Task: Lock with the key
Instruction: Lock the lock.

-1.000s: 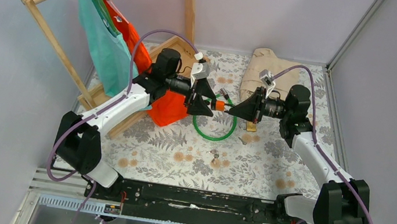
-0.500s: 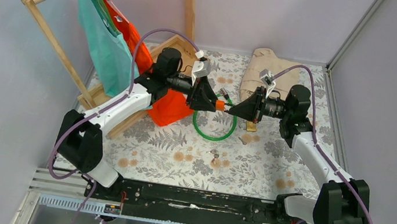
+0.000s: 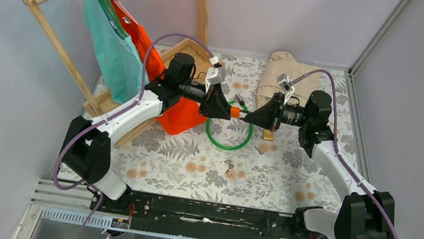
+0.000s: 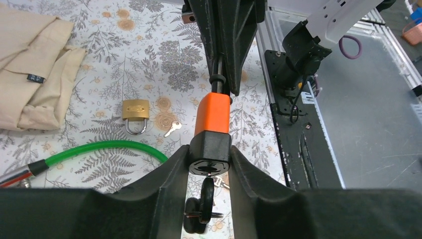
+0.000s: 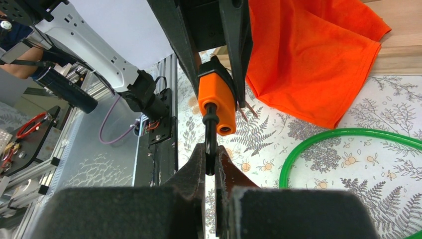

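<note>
Left tool (image 4: 209,160) clamps the orange lock (image 4: 213,112) steady while right tool (image 5: 210,155) pinches the cable end (image 5: 210,118) into it, key (image 4: 205,200) dangling beneath.

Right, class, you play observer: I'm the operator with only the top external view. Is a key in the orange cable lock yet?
Observer: Yes. The left wrist view shows a black-headed key hanging from the black end of the cable lock.
Operator: What is the left gripper doing?
Observer: The left gripper clamps that black end from both sides.
Operator: And the right?
Observer: The right gripper is shut on the locking pin, which enters the orange body.
</note>
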